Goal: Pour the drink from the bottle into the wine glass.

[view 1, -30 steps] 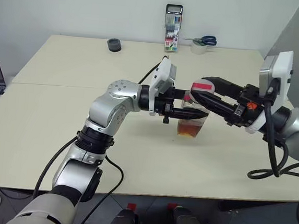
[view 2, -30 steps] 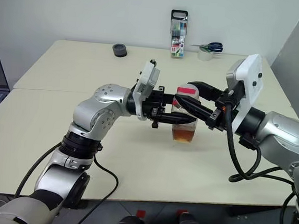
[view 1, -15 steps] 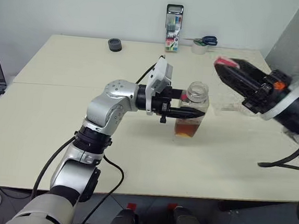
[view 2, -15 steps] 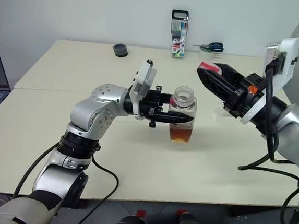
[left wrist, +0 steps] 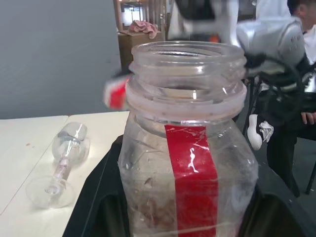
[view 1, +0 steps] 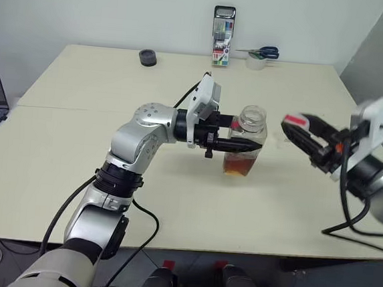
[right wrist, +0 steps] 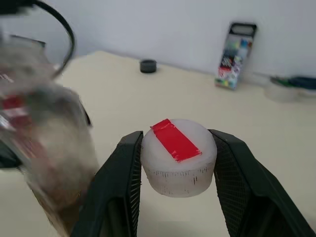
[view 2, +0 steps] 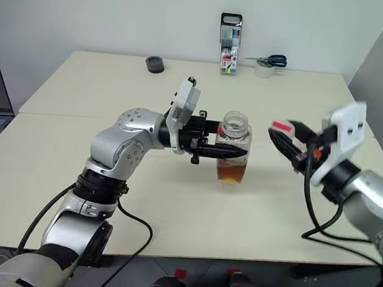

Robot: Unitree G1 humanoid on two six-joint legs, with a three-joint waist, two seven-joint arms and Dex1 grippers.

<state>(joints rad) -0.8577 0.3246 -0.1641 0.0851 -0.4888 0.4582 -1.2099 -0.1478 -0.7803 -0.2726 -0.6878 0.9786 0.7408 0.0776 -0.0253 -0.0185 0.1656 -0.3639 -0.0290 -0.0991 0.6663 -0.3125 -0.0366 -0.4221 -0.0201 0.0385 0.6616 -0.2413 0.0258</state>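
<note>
Since a second ago, cap off and carried right, pinched in my right gripper; left gripper clamps the open bottle mid-table.

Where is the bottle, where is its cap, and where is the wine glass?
bottle (view 1: 247,145): left eye view, on its clear body above the drink.
cap (right wrist: 178,154): right wrist view, on its white top beside the red tape.
wine glass (left wrist: 69,148): left wrist view, on its bowl, lying on its side.
</note>
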